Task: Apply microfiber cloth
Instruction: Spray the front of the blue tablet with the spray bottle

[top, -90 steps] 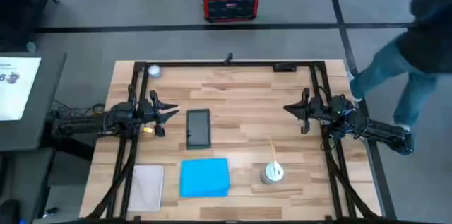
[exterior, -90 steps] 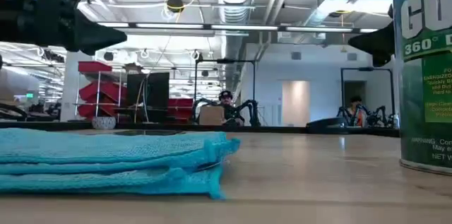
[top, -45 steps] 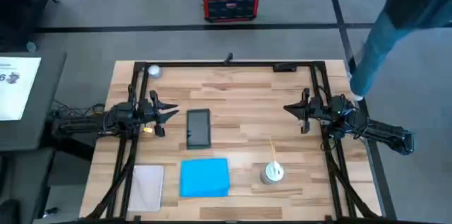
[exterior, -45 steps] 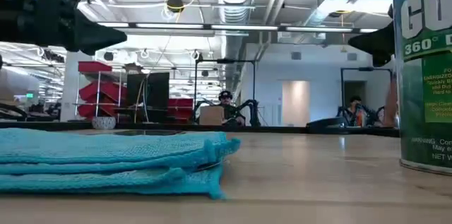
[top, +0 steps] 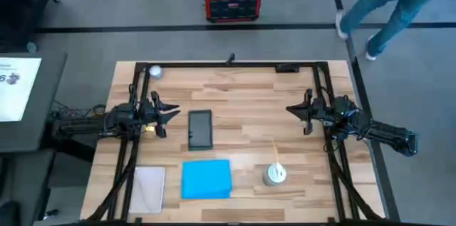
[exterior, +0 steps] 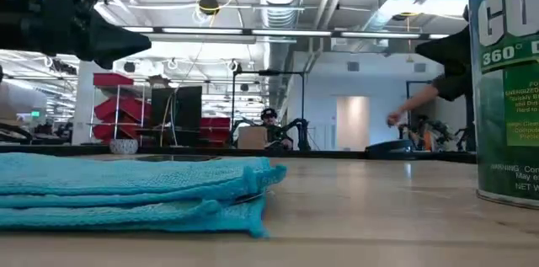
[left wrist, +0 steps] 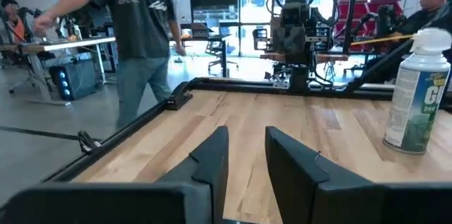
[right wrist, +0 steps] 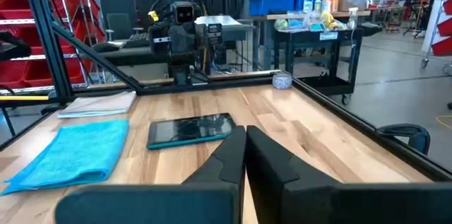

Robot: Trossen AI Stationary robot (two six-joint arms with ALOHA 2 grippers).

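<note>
- From where I sit, nothing of the task is done yet: the microfiber cloth [top: 206, 179] lies folded flat near the front edge of the table [top: 242, 90], untouched, just in front of the dark tablet [top: 200, 129].
- My left gripper [top: 169, 115] hovers at the left side of the table, near the tablet's left edge and well apart from the cloth; in its own wrist view the jaws stand narrowly apart, holding nothing.
- My right gripper [top: 293, 110] waits at the right side, jaws closed together and empty (the right wrist view shows the two fingers meeting).
- A spray can [top: 276, 174] stands right of the cloth and a pale sheet [top: 148, 187] lies to its left; neither is touched.
- What remains, as I judge it: reach the cloth, grip it, carry it onto the tablet.
</note>
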